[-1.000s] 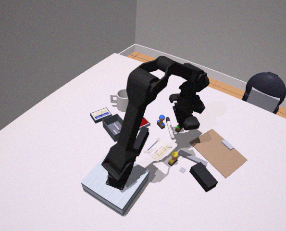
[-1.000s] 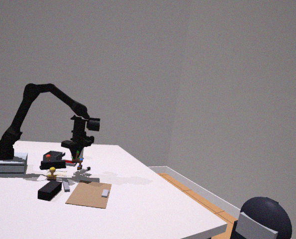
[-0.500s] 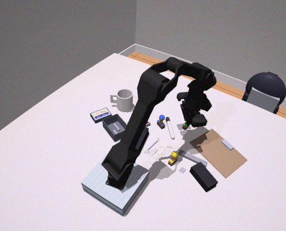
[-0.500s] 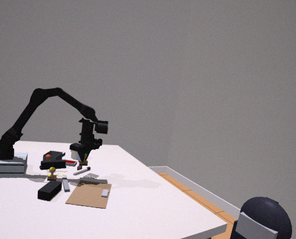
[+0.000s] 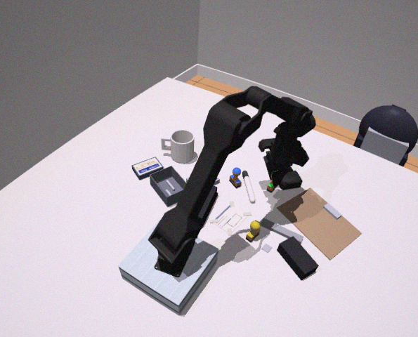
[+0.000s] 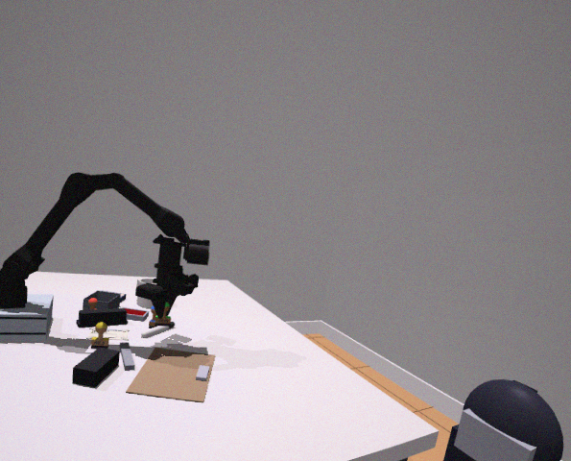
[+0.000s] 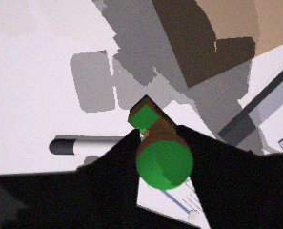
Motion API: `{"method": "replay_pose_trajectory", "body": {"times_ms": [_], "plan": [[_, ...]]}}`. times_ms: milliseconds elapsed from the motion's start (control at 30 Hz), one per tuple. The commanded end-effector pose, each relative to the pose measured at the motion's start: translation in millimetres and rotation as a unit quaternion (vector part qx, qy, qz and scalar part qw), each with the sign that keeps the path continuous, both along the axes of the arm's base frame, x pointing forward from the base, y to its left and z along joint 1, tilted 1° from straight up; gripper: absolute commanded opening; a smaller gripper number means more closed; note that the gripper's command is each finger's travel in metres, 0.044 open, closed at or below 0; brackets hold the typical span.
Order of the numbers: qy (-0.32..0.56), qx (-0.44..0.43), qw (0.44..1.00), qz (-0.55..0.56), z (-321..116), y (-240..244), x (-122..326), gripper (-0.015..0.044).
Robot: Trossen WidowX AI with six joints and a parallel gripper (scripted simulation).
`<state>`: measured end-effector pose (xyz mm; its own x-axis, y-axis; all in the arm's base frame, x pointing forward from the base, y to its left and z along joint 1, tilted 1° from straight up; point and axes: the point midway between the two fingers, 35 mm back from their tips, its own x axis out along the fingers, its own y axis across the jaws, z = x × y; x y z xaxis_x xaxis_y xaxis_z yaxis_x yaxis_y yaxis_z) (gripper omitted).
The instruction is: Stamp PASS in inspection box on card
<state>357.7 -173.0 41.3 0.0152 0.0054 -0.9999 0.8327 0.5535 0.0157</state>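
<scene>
My gripper (image 5: 273, 181) (image 6: 162, 312) (image 7: 158, 133) is shut on the green-knobbed stamp (image 5: 270, 187) (image 6: 161, 321) (image 7: 165, 164), with its brown base pointing down, above the bench between the marker and the brown board. The card (image 5: 234, 219) (image 6: 116, 333) lies nearer the arm's base, taped at its edges; its box outline shows in the top view, and no print can be made out in it. The red ink pad (image 6: 135, 312) is mostly hidden by the arm in the top view. The stamp's underside and any ink on it are hidden.
A blue stamp (image 5: 235, 177) and marker (image 5: 249, 187) (image 7: 62, 146) are near the gripper. A yellow stamp (image 5: 254, 230) (image 6: 100, 334) stands beside the card. A red stamp (image 6: 92, 302), mug (image 5: 182, 147), dark tray (image 5: 161, 194), black block (image 5: 298, 258) and brown board (image 5: 324, 232) are around.
</scene>
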Motion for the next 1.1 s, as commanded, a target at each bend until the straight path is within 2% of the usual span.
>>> {"method": "replay_pose_trajectory", "body": {"times_ms": [0, 967, 1067], "plan": [[0.003, -0.002, 1.0, 0.002, -9, -1, -1, 0.0], [0.004, -0.002, 1.0, 0.002, -51, 0, -2, 0.0], [0.001, 0.001, 1.0, 0.0, -47, 1, -1, 0.0079]]}}
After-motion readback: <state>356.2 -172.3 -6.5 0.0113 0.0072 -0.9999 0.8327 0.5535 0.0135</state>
